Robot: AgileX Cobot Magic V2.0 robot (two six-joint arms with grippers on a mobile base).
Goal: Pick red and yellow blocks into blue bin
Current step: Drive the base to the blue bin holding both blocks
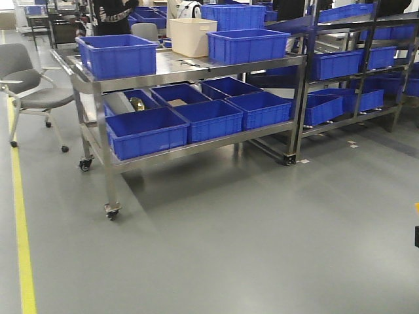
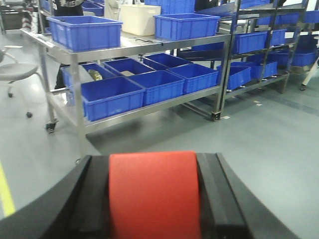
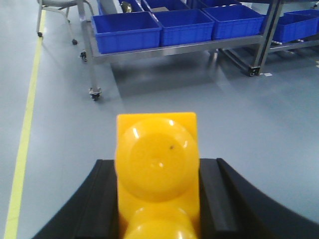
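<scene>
Grey floor (image 1: 229,248), steel cart (image 1: 180,67) at 11 o'clock (blue tubs (image 1: 118,55) aboard). Left gripper (image 2: 154,209) clamps red block (image 2: 153,184). Right gripper (image 3: 158,204) clamps yellow brick (image 3: 157,159).

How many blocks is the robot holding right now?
2. The red block is clamped in the left gripper; the yellow brick is clamped in the right gripper. No others show, though more could be hidden.

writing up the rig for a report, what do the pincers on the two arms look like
Only the wrist views show them. The left pincer has two matte black fingers, broad at the base, with curved outer edges and flat inner faces. The right pincer has matching black fingers. No cables, markings or arm links are visible.
</scene>
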